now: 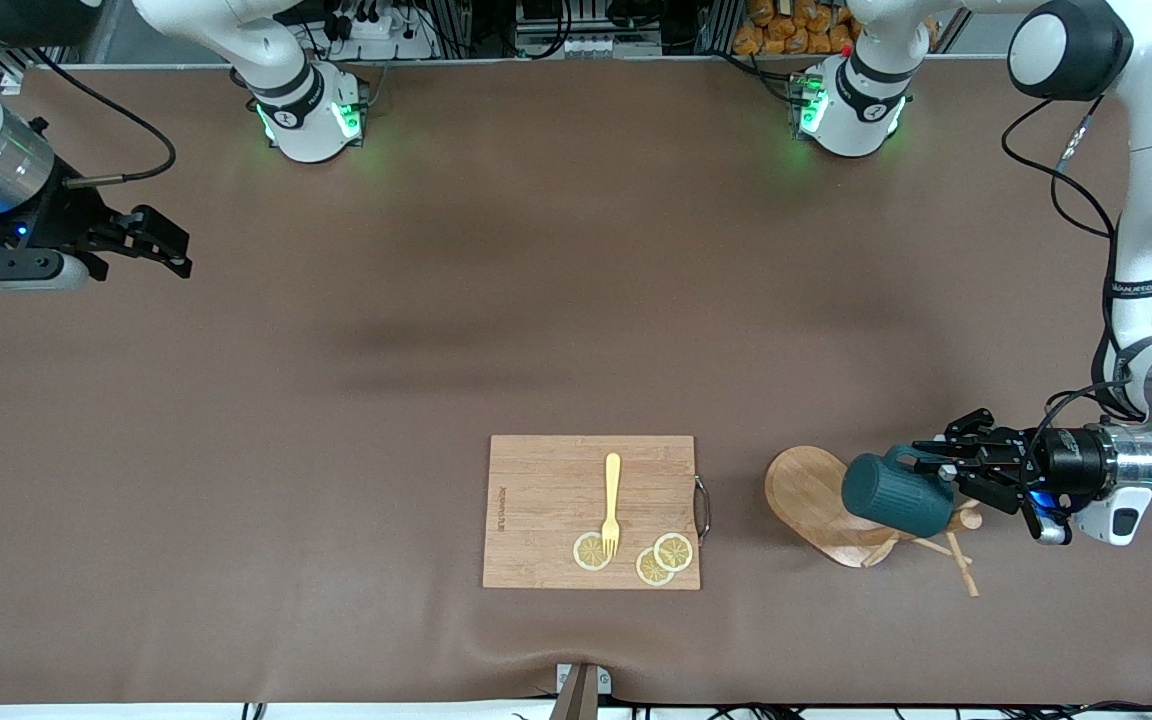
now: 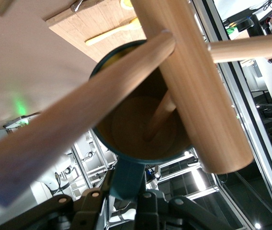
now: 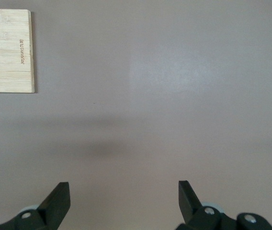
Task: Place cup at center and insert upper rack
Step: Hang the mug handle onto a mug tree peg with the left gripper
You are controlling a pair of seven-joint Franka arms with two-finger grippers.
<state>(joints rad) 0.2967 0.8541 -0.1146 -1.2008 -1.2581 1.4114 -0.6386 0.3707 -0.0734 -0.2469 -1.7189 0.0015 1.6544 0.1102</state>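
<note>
Front view: the cup (image 1: pixel 894 497), a dark teal ribbed mug, hangs on its side over the upper rack (image 1: pixel 816 500), a light wooden mug tree standing upright on the table (image 1: pixel 336 400) toward the left arm's end. The left gripper (image 1: pixel 936 470) is pinched tight on the cup's handle, holding it above the rack's oval base. Left wrist view shows the rack's post and pegs crossing the cup's open mouth, one peg reaching inside. Beside the rack, toward the table's middle, lies a cutting board (image 1: pixel 546 510) with a yellow fork (image 1: pixel 612 503) and lemon slices (image 1: pixel 656 558). The right gripper (image 1: pixel 161 245) waits over the right arm's end, fingers spread wide.
</note>
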